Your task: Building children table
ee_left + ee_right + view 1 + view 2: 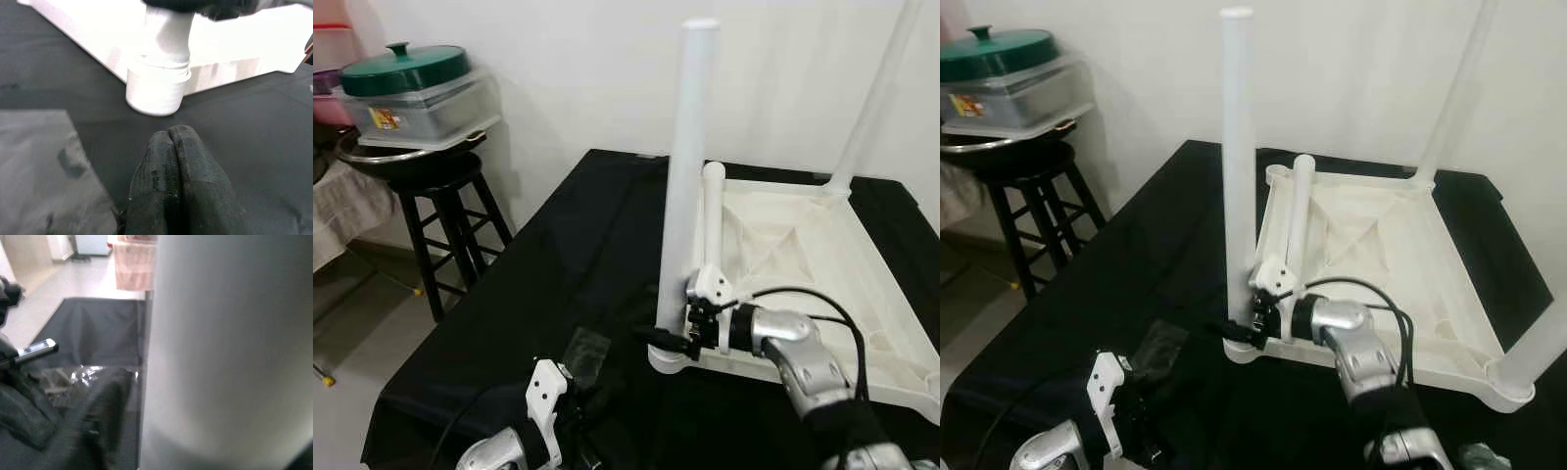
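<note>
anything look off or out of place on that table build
One white leg lies loose inside the upturned tabletop instead of standing in a corner socket like the other legs. A crumpled clear plastic bag also lies on the black cloth. Nothing looks damaged.

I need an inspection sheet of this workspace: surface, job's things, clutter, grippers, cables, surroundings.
Surface: black cloth covers the work table.
Job's things: white tabletop lies upside down; upright leg stands in its near corner socket; loose leg leans beside it; far leg fitted.
Clutter: clear plastic bag on the cloth.
Grippers: right gripper at the upright leg's base, closure unclear; left gripper shut, empty, low above the cloth.
Cables: black cable loops over the right arm.
Surroundings: black stool carrying a green lid on a container; white wall.
</note>
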Robot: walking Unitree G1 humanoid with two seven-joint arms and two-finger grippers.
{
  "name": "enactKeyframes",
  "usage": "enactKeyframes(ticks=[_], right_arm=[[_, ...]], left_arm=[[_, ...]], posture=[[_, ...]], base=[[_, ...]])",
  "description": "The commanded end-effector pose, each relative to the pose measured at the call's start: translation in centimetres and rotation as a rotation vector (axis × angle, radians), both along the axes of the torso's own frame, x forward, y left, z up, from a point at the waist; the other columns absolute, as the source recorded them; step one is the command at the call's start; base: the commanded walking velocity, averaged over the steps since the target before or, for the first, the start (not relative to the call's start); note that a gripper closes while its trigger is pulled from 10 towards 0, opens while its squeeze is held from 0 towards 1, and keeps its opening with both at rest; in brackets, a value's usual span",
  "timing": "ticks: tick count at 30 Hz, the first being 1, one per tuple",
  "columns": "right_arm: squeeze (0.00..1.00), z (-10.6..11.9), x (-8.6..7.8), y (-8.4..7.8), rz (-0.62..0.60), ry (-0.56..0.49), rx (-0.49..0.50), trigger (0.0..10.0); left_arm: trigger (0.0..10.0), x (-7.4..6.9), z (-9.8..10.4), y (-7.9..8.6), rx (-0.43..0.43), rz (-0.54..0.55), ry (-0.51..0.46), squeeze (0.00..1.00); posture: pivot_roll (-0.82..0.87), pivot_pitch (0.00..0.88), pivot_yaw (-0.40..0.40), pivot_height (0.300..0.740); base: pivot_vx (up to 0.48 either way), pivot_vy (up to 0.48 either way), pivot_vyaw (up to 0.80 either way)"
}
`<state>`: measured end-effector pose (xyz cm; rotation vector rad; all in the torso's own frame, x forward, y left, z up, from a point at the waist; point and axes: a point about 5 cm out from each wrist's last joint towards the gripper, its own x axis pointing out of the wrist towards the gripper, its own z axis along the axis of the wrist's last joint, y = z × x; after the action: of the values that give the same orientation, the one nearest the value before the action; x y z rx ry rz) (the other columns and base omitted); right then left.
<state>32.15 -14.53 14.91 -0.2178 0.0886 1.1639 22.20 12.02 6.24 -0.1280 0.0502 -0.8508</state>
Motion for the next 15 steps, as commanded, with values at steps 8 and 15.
enactKeyframes(ticks=[8,15], right_arm=[[0.0,0.4,0.4,-1.8,0.083,0.072,0.044,0.0],[0.0,-4.1,-1.1,-0.7,-0.12,0.11,-0.054,0.0]], left_arm=[[10.0,0.3,-0.3,0.5,0.012,0.013,0.002,0.0],[10.0,0.2,-0.4,0.5,0.007,0.01,0.001,0.0]], posture=[[0.05,0.0,-0.008,0.74],[0.03,0.0,-0.018,0.74]], base=[[0.0,0.0,0.0],[0.0,0.0,0.0]])
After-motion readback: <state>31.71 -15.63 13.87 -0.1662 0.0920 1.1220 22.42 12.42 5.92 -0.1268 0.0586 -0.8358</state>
